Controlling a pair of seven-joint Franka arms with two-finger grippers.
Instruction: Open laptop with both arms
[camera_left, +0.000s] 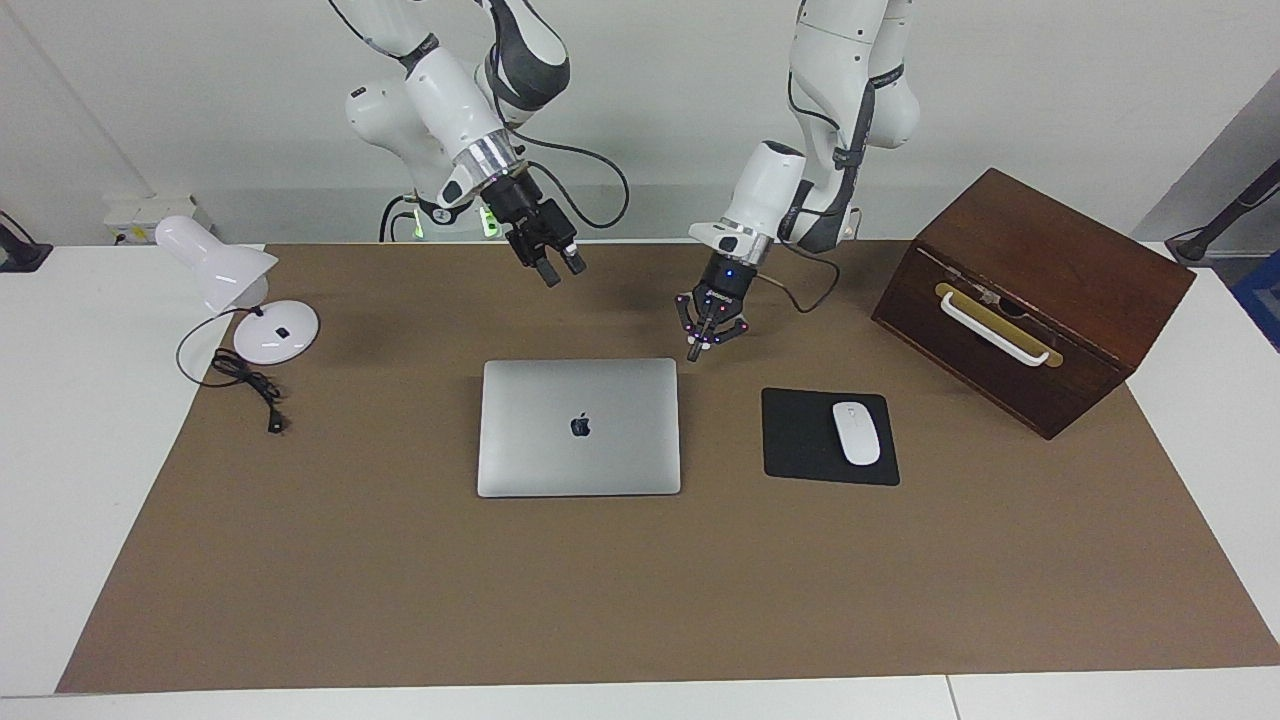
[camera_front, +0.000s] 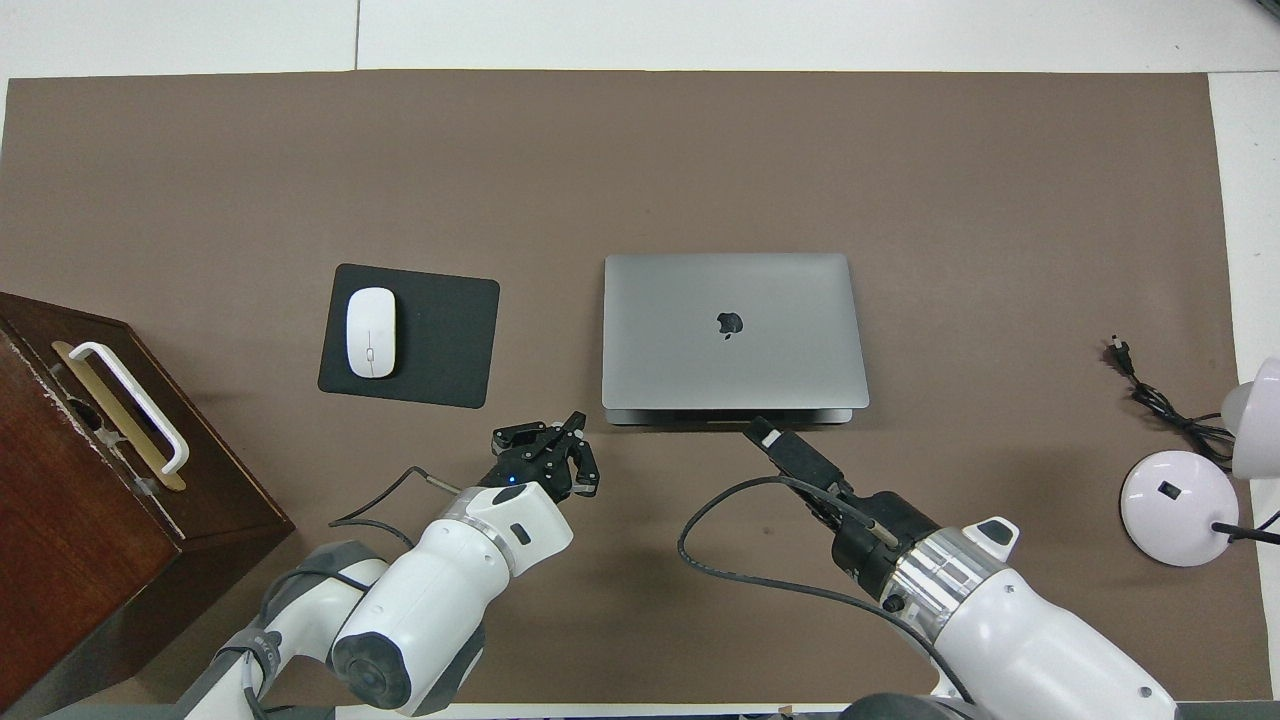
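The silver-grey laptop (camera_left: 580, 428) lies closed and flat in the middle of the brown mat, apple logo up; it also shows in the overhead view (camera_front: 735, 330). My left gripper (camera_left: 708, 340) is open and empty. It hangs low just off the laptop's corner nearer to the robots, toward the left arm's end, without touching it, and also shows in the overhead view (camera_front: 545, 450). My right gripper (camera_left: 558, 268) is open and empty, raised over the mat by the laptop's edge nearer to the robots (camera_front: 768, 435).
A black mouse pad (camera_left: 800, 440) with a white mouse (camera_left: 856, 432) lies beside the laptop toward the left arm's end. A brown wooden box (camera_left: 1040, 290) with a white handle stands at that end. A white desk lamp (camera_left: 230, 280) with a black cable stands at the right arm's end.
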